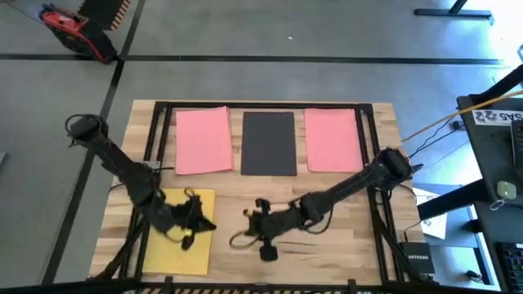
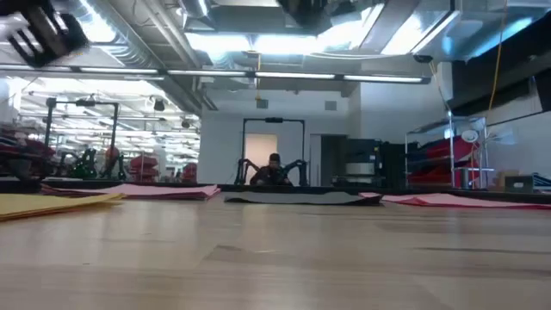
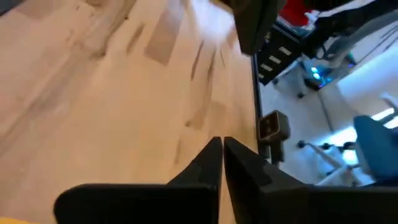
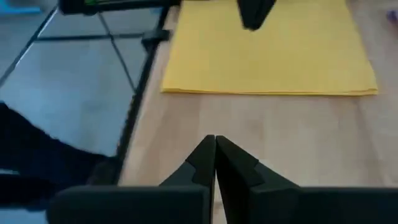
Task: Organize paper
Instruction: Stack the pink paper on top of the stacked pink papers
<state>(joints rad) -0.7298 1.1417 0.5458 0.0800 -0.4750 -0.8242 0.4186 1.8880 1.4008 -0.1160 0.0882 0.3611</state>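
Along the tabletop's [image 1: 343, 237] far edge lie a pink sheet [image 1: 202, 140], a black sheet [image 1: 269, 144] and another pink sheet [image 1: 333, 140]; a yellow sheet [image 1: 181, 245] fills the near-left corner, under the clenched, empty left gripper [image 1: 196, 222]; the right gripper [image 1: 255, 222], clenched and empty, hovers mid-table, nothing between them

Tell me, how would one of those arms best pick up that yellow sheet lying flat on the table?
Probably by a long edge of the yellow sheet. It lies flat on the wooden table, so nothing sticks up to pinch. The right tool, shut, faces one long edge squarely across bare wood; coming in low from that side looks easiest.
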